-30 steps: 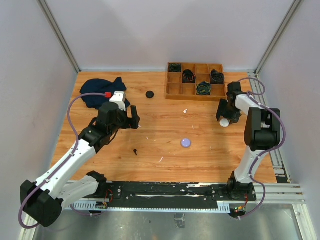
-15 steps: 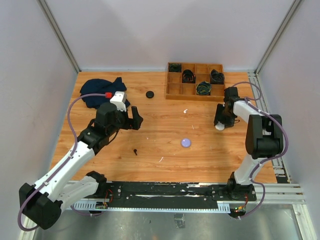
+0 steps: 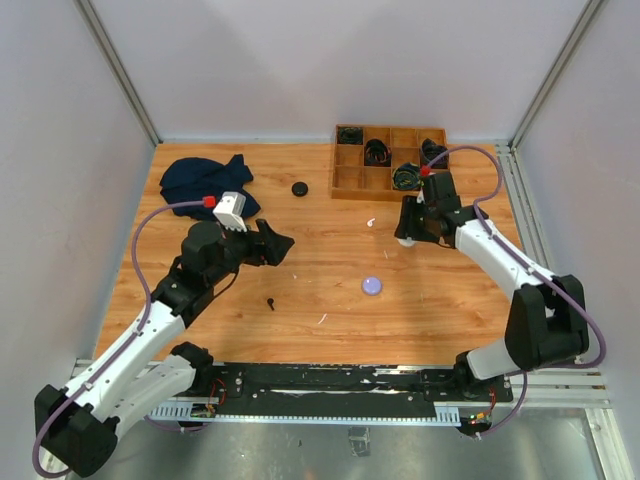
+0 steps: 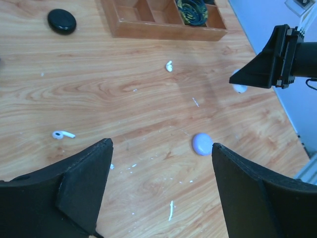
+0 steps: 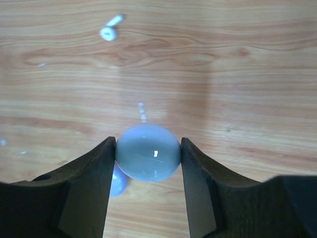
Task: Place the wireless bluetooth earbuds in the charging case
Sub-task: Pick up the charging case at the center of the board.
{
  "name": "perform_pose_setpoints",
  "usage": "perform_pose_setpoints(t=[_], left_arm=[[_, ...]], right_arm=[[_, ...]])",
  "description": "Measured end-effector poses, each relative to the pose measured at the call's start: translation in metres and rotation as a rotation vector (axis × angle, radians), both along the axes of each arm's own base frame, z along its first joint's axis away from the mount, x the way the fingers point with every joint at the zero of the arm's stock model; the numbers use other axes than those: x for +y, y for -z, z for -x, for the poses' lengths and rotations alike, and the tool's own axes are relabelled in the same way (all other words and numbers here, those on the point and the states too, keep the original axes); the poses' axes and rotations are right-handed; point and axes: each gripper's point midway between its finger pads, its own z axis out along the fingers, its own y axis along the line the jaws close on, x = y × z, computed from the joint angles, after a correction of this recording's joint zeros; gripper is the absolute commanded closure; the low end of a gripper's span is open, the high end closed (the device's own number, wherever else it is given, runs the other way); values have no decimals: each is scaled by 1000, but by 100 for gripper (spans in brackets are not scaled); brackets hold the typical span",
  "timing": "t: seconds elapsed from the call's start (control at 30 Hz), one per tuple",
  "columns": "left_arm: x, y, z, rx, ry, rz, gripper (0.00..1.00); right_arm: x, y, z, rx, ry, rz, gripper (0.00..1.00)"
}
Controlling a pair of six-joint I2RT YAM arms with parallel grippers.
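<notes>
Right claw [image 5: 148, 154] is clamped on a white round case [image 5: 147, 151], one finger on each side, lifted off the wood. Left claw [image 4: 161, 146] is spread wide with nothing between its fingers, hanging over the left-centre of the board.

Room: pale grey walls on three sides, metal posts in the far corners. Wooden table [image 3: 330, 260] fills the floor. Black base rail [image 3: 340, 385] runs along the near edge.

On the table, big to small:
- dark blue cloth [image 3: 200, 178], bunched, far left
- wooden divided tray [image 3: 348, 180], far right of centre, with coiled black cables [image 3: 376, 152] in several compartments; the right arm reaches in just in front of it
- black round case [image 3: 299, 188], between cloth and tray
- purple round case [image 3: 372, 285], mid-table, closed

Earbuds are all loose on the wood, none in a case:
- white earbud [image 3: 371, 222], just left of the right claw
- second white earbud [image 4: 63, 134], under the left claw's left side
- black earbud [image 3: 271, 302], near side of the left claw

Pale rounded piece [image 5: 119, 182] sits below the held case, half hidden by a finger; can't tell what it is.
</notes>
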Motion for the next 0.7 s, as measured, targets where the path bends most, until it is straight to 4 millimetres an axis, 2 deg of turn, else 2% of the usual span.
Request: perform_pose_setpoints(t=[0.17,0.3,0.43,0.7], left_arm=[[-11,0,2,4,33,78,16],[-20,-1,4,6,62,147,17],[-32,-1,5,13,90,189,17],[-66,-11,11,-27,155,245,18]], right_arm=[[41,-36,8,-112,-70,-71,57],[67,-64,14,-199,-112,-126,57],[88,-89,22,-268,-145,-185,57],[122,-122,36,-356,-187,-280,56]])
